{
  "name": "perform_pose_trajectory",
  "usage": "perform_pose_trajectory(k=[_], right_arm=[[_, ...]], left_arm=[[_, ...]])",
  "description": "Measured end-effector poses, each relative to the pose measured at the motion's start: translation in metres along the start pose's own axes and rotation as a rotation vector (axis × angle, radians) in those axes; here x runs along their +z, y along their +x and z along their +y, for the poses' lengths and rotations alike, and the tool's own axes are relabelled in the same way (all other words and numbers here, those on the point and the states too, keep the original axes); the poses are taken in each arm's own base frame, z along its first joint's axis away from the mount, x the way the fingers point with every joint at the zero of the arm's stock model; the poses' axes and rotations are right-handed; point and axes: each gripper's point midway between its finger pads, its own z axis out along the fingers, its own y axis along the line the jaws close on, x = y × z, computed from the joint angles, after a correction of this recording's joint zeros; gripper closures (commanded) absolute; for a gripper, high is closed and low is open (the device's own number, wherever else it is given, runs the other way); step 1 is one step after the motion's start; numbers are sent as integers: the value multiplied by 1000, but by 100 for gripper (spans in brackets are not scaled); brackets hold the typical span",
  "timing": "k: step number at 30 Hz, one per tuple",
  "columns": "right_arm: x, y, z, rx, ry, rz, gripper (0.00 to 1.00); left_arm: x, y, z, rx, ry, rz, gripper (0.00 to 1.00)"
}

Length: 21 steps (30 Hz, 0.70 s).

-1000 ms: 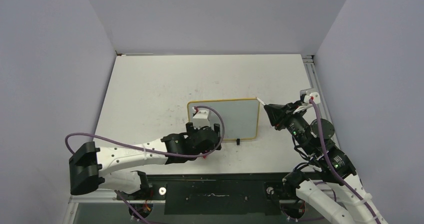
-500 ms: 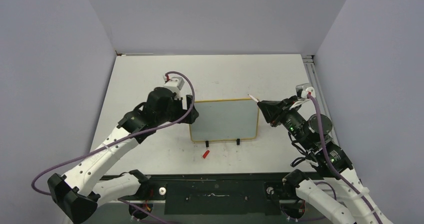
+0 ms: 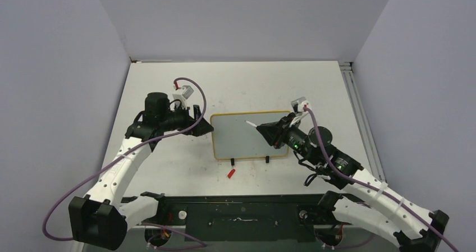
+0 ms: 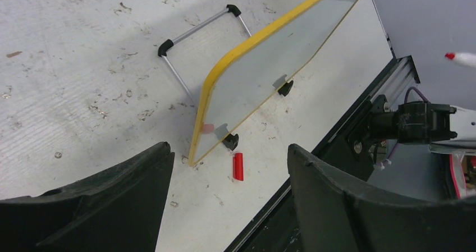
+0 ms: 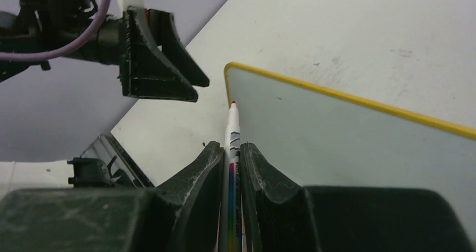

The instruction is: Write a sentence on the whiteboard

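Observation:
The whiteboard [image 3: 241,140] stands tilted on two black feet, with a yellow frame and a blank pale face; no red lettering shows on it. My right gripper [image 3: 268,132] is shut on a white marker [image 3: 251,123] over the board's face. In the right wrist view the marker [image 5: 232,129] points its red tip near the whiteboard's [image 5: 348,145] upper left corner; contact cannot be told. My left gripper [image 3: 203,122] is open and empty just left of the board. In the left wrist view the gripper [image 4: 224,151] faces the whiteboard's [image 4: 264,78] edge.
A red marker cap [image 3: 230,173] lies on the table in front of the board, also seen in the left wrist view [image 4: 238,166]. A wire stand [image 4: 191,44] props the board from behind. The black base rail [image 3: 241,215] runs along the near edge. Faint scribbles mark the tabletop.
My left gripper has gone from the board's near front edge to its left side, leaving the red cap on the table. My right gripper has moved left from the board's right edge over its face.

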Motion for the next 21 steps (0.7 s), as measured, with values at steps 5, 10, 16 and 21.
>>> perform_pose_trajectory(k=[5, 10, 16, 21], right_arm=[[20, 32, 35, -56, -49, 49, 95], [42, 56, 41, -113, -15, 71, 95], [65, 81, 37, -165, 37, 89, 95], [81, 84, 36, -177, 70, 51, 95]], left_arm=[[9, 14, 7, 15, 36, 50, 38], [19, 28, 16, -9, 51, 83, 43], [28, 29, 20, -20, 68, 91, 54], [35, 27, 22, -33, 86, 91, 64]])
